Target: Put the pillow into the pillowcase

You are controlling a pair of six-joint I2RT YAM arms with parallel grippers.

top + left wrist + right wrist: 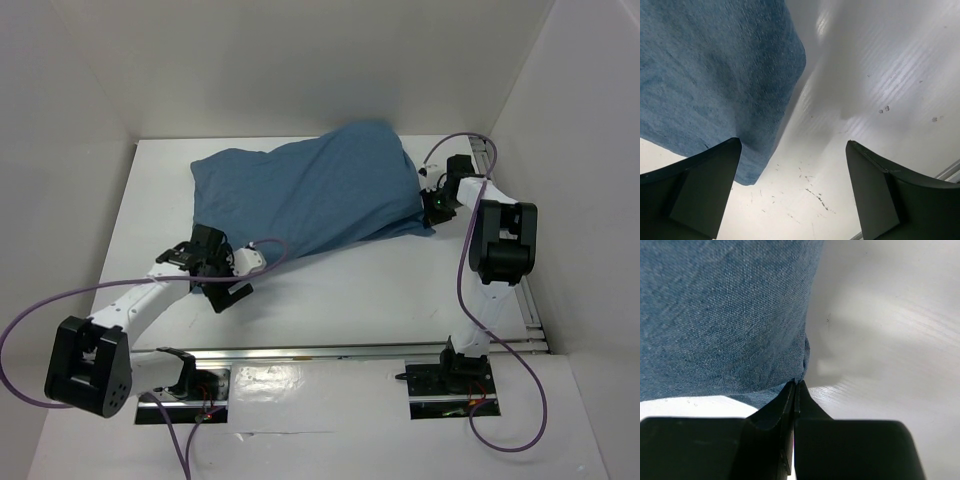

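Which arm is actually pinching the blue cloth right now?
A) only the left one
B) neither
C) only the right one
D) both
C: the right fingers are shut on a corner of the pillowcase, while the left fingers stand wide apart, clamping nothing.

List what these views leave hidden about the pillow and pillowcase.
- Pillow: no view shows it; the bulging pillowcase would cover it.
- Pillowcase opening: in no view; wrist views crop the cloth at their edges.
- Right gripper: its closed fingers hide how much cloth is pinched.
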